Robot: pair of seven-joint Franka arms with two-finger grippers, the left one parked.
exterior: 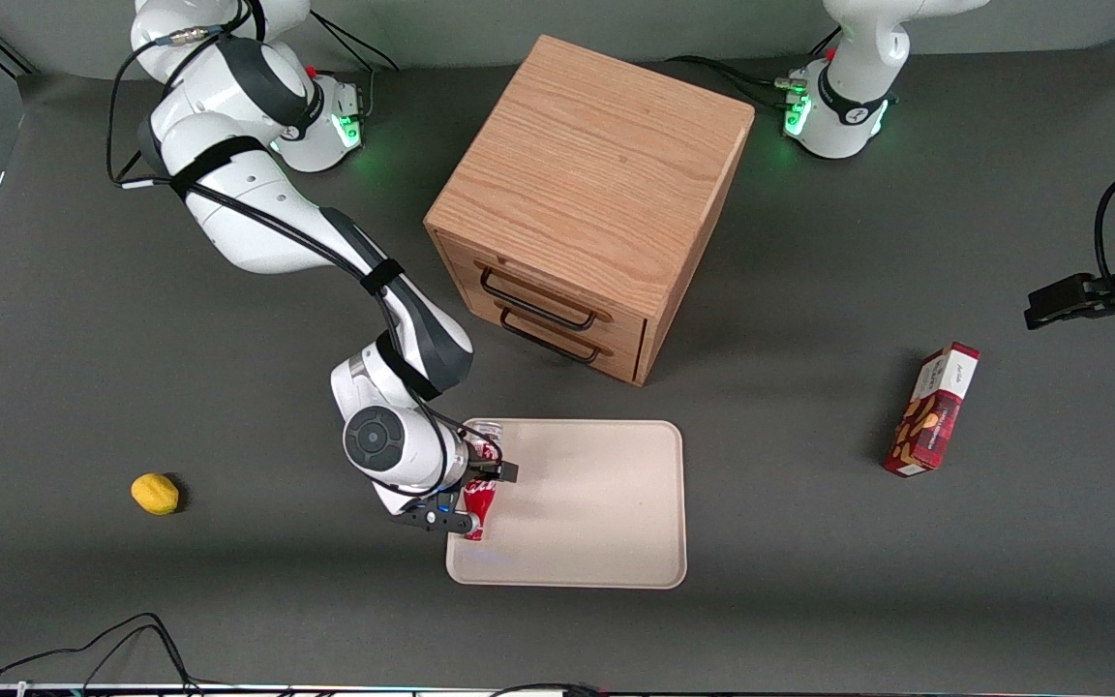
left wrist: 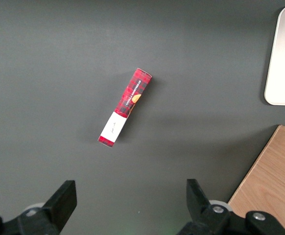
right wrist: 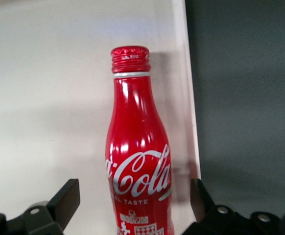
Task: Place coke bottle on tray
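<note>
The bottle (right wrist: 137,161), glossy red with white script and a ribbed red cap, lay on the tray (exterior: 596,503) near its rim, between the tool's (exterior: 480,499) wide-spread fingers.

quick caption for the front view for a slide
Gripper open around the coke bottle lying on the tray, near the edge toward the working arm, in front of a wooden drawer cabinet.

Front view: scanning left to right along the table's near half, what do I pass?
Lemon → gripper, wide open around the coke bottle at the tray's working-arm edge → tray → snack box.
</note>
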